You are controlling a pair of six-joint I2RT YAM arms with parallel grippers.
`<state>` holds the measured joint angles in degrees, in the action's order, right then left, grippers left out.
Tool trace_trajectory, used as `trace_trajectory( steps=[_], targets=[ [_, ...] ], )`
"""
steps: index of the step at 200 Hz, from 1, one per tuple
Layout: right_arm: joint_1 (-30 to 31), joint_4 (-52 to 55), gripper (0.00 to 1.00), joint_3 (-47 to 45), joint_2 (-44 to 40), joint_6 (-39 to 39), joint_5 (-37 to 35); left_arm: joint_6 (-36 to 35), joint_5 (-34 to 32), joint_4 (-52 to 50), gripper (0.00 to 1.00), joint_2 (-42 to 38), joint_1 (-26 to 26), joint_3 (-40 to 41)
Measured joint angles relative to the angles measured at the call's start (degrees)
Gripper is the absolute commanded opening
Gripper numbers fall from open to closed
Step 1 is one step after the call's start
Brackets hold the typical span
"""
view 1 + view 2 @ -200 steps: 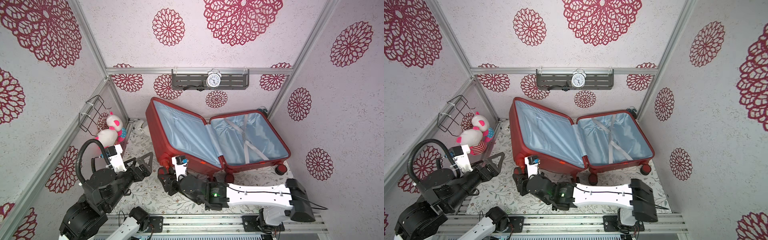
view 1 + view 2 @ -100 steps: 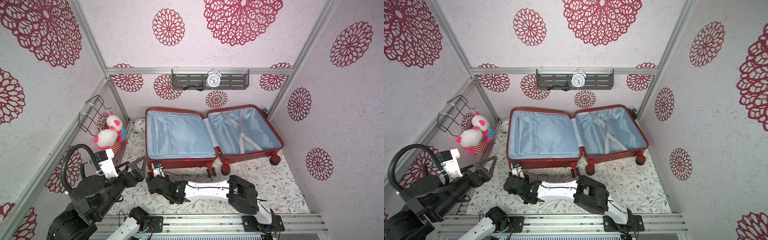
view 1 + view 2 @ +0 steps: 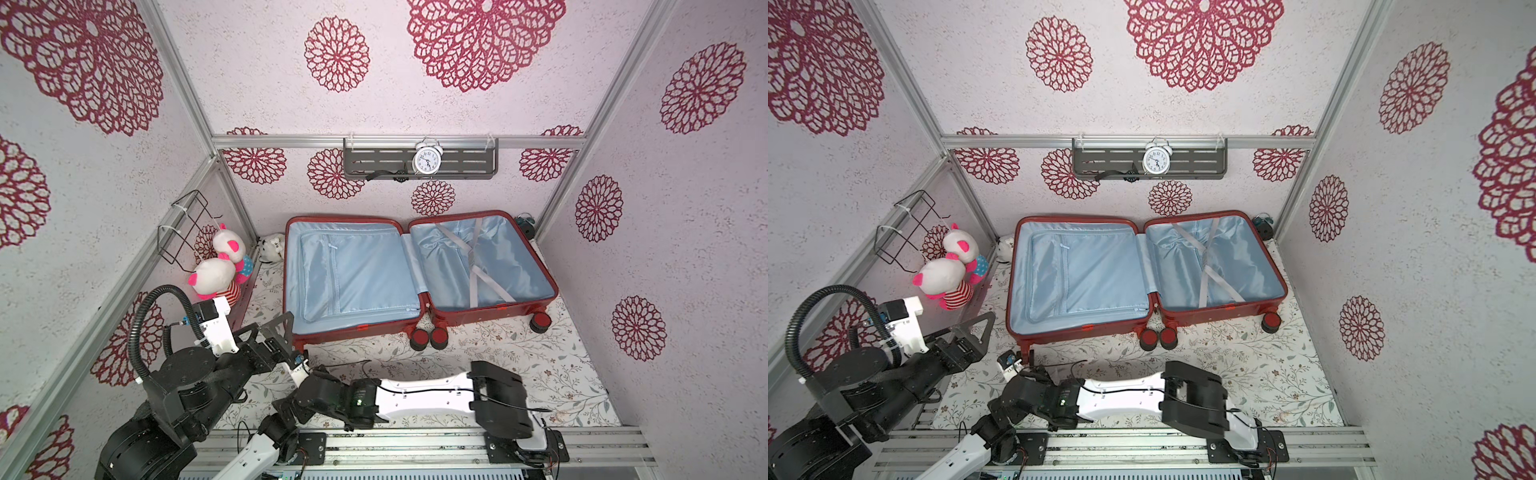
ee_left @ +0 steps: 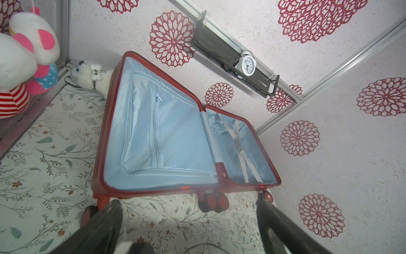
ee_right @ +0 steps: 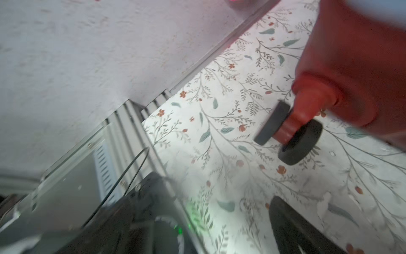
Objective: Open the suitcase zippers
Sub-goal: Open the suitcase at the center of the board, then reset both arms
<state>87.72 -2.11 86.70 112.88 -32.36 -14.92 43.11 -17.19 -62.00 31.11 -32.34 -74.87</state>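
One open red suitcase [image 3: 353,332] and one white plush dog [image 3: 272,248] lie on the surface [image 3: 519,353], two pink-and-white plush toys [image 3: 212,275] sit at its left edge, and the walls [image 3: 249,104] carry one wire basket [image 3: 185,226], one shelf [image 3: 465,163], one alarm clock [image 3: 425,160].

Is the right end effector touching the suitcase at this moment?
Apart. The right wrist view shows bare floral mat between the open right end effector and the nearest wheel of the suitcase.
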Motion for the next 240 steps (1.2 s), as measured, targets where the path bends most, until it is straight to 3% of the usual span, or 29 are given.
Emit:
trace_trajectory(
  steps=[60,101,171,208,240],
  targets=[
    [1.05,-0.17,0.99,-18.95,-22.29,3.28,-1.90,0.50,1.44,4.68,0.98,8.98,0.00,7.34],
    [-5.33,5.05,0.99,-31.43,-37.20,4.44,-7.74,1.14,0.11,9.90,0.98,15.56,-0.52,13.31],
    [-32.26,10.38,0.99,-47.41,-65.26,10.43,-14.73,-3.37,-10.12,27.74,0.98,23.52,-1.42,24.48],
    [-48.52,10.36,0.99,-53.18,-71.76,17.03,-15.61,-10.21,-16.55,40.89,0.98,28.28,-1.53,30.86],
    [-62.82,4.85,0.99,-58.58,-72.43,23.63,-12.66,-17.90,-18.69,52.13,0.98,32.87,-1.46,35.17]
  ],
)
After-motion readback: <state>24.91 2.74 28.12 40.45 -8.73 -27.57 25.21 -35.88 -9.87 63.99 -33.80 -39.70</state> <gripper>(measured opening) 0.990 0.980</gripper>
